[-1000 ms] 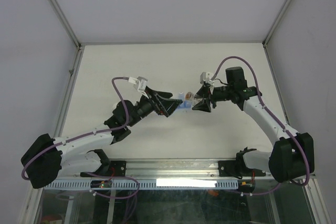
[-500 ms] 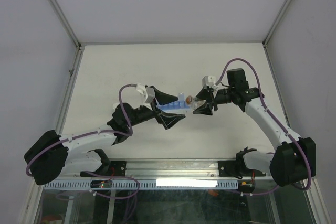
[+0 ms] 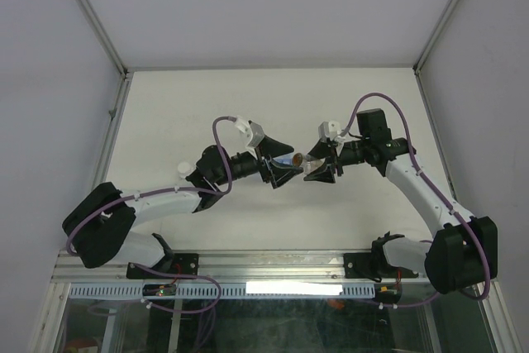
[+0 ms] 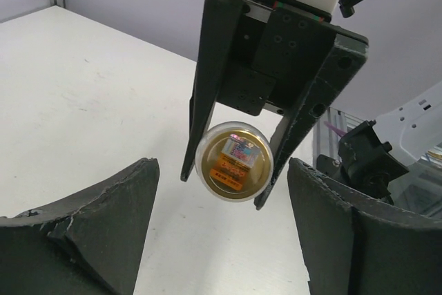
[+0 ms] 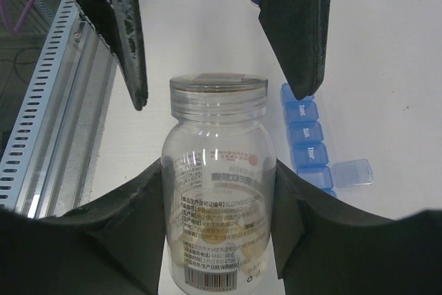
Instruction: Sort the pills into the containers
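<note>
**Right holds bottle, left open around its end**

My right gripper point(image 5: 217, 170) is clamped on the bottle point(image 5: 218, 170), one finger on each side of its body, about half open. The bottle lies level and off the table point(image 3: 207, 105), its far end pointing at my left gripper point(image 4: 221, 164).

My left jaws stand wide. The fingers point(image 5: 123, 39) sit either side of the bottle's far end with a gap on both sides, touching nothing and holding nothing. In the left wrist view I see the bottle end-on, between and beyond my fingers. That end is capped.

The pills point(image 5: 207, 243) are inside the bottle, a tan mass behind the label, too blurred to tell apart.

The blue strip point(image 5: 305, 139) lies flat on the table just beside the bottle, apart from it. One lid flap point(image 5: 351, 172) is swung open to the side. From the top camera the strip is mostly hidden under my left gripper, near the table's middle.
</note>
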Robot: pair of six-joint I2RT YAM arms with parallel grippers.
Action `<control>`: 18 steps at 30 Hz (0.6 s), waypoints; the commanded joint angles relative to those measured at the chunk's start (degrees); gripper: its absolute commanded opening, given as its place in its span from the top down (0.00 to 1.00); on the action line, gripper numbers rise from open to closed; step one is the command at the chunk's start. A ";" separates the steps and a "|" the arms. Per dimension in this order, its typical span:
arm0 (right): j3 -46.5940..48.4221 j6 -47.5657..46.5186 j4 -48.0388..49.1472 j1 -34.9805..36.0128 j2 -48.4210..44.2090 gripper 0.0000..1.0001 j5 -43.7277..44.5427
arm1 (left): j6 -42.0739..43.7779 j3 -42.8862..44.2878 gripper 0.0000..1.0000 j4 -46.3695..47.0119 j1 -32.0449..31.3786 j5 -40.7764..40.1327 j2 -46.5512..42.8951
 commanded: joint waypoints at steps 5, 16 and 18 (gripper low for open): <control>0.73 -1.67 0.36 0.58 -1.12 1.00 -2.14 | -2.72 4.14 0.40 1.14 1.59 2.65 1.81; 0.90 -1.63 0.17 0.77 -0.83 1.00 -1.42 | -8.63 5.87 0.84 2.96 1.74 5.93 5.69; 0.89 -1.13 0.68 0.76 -0.78 1.00 -0.51 | -11.85 5.52 0.96 3.98 1.66 3.71 5.93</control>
